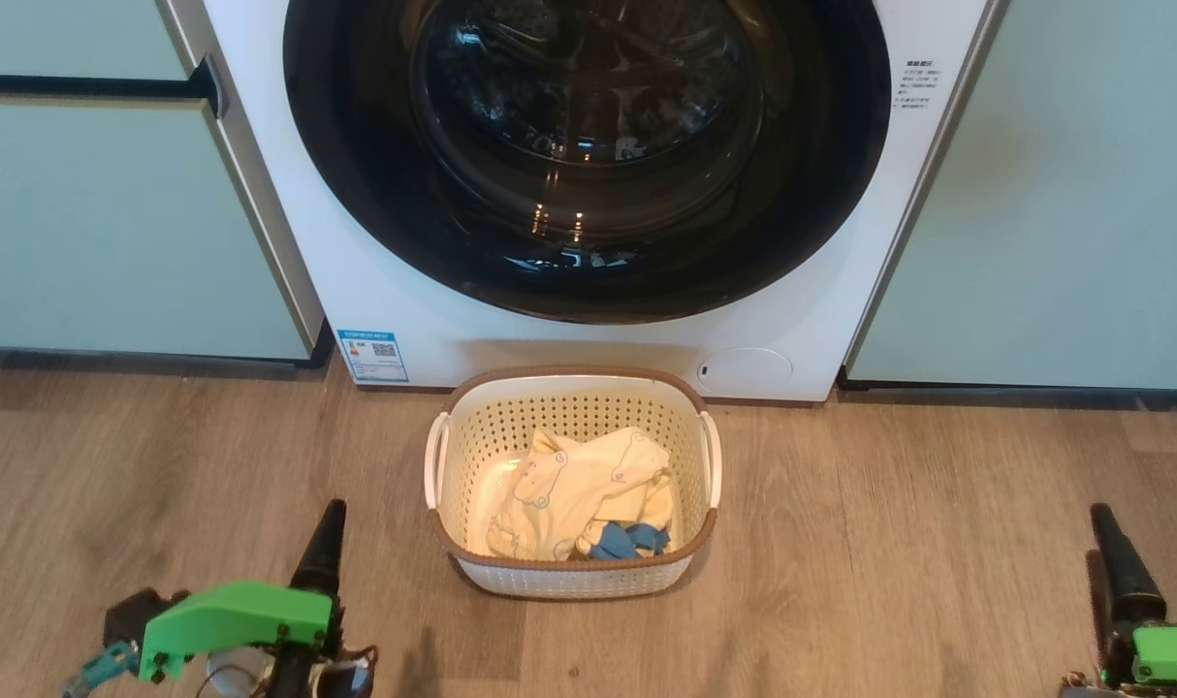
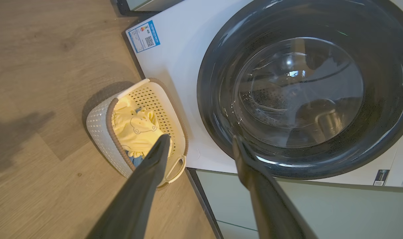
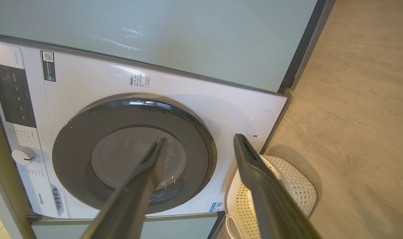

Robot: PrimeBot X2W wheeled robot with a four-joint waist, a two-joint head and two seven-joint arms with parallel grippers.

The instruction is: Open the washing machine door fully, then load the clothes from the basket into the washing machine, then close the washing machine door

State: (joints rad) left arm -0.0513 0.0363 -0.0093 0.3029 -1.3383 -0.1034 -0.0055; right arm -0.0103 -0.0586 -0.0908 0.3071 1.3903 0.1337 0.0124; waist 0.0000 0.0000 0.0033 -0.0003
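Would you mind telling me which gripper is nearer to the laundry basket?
Left. The left gripper is just off the near left corner of the basket, with its fingers apart. The right gripper is far out to the basket's right.

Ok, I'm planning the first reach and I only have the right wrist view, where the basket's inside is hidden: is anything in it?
Observer: Yes. The clothes lie in the basket: pale yellow garments, with a blue piece at the side nearest the robot.
Operator: And the left gripper? I can't see it from here.
Observer: The left gripper is open, with nothing between its fingers. In the head view it sits low, to the left of the basket and apart from it.
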